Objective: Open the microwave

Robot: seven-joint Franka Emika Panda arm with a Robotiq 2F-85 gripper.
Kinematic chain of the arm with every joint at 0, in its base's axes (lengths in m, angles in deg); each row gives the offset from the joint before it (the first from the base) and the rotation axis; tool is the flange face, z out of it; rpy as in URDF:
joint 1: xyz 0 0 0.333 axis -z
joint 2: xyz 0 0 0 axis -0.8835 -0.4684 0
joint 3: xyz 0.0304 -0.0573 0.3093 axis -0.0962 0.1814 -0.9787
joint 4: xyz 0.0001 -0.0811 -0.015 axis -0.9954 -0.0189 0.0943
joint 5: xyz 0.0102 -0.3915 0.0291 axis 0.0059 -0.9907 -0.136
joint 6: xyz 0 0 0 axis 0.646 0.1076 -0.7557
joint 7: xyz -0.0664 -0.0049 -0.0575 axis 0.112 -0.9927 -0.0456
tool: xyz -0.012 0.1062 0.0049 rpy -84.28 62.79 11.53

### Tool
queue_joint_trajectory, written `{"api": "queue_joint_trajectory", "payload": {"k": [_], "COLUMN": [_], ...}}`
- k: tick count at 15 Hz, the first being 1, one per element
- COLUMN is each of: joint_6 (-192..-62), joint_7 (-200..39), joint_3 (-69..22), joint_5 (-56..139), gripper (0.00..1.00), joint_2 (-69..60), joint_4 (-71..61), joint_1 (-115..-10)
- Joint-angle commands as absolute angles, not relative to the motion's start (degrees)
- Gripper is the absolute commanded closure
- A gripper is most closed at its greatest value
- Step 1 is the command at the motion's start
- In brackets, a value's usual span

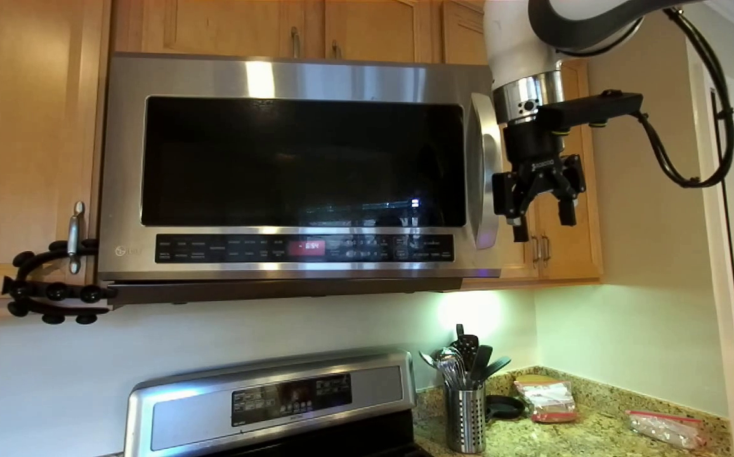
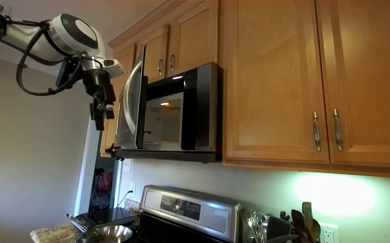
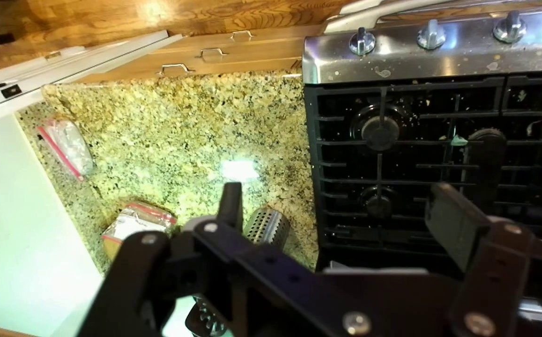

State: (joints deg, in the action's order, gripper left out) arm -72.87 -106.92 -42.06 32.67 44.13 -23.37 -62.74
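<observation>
The stainless steel microwave (image 1: 297, 79) hangs above the stove, with a dark glass window and a vertical silver handle (image 1: 486, 171) at its right. In an exterior view the microwave (image 2: 206, 108) shows its door standing partly open: the door's free edge and curved handle (image 2: 130, 98) stick out from the body, and part of the inside shows. My gripper (image 1: 543, 223) points down, just left of the handle there. In an exterior view the gripper (image 2: 104, 121) hangs in front of the door, apart from the handle. In the wrist view the gripper (image 3: 335, 196) is open and empty; the microwave is out of view.
The stove (image 1: 271, 397) stands below, its burner grates (image 3: 383, 161) beneath my gripper. A steel utensil holder (image 1: 466, 419) and plastic bags (image 1: 547, 400) are on the granite counter. Wooden cabinets (image 2: 275, 84) flank the microwave. A black knobbed flexible stand (image 1: 56, 292) hangs at its left.
</observation>
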Motion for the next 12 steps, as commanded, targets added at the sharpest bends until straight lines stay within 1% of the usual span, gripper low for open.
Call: {"api": "queue_joint_trajectory", "payload": {"k": [1,6,11,12], "joint_6": [-71.6,-74.1,-75.5,-73.5], "joint_7": [-101.5,-96.0,-94.0,-94.6], "joint_3": [-39.7,-36.0,-31.9,-33.8], "joint_5": [33.4,33.8,34.2,33.4], "gripper": [0.0,0.0,0.0,0.0], "joint_2": [49.4,54.4,53.9,53.5], "joint_4": [-24.0,-25.0,-25.8,-23.9], "joint_1": [-64.0,-63.1,-61.4,-61.2]}}
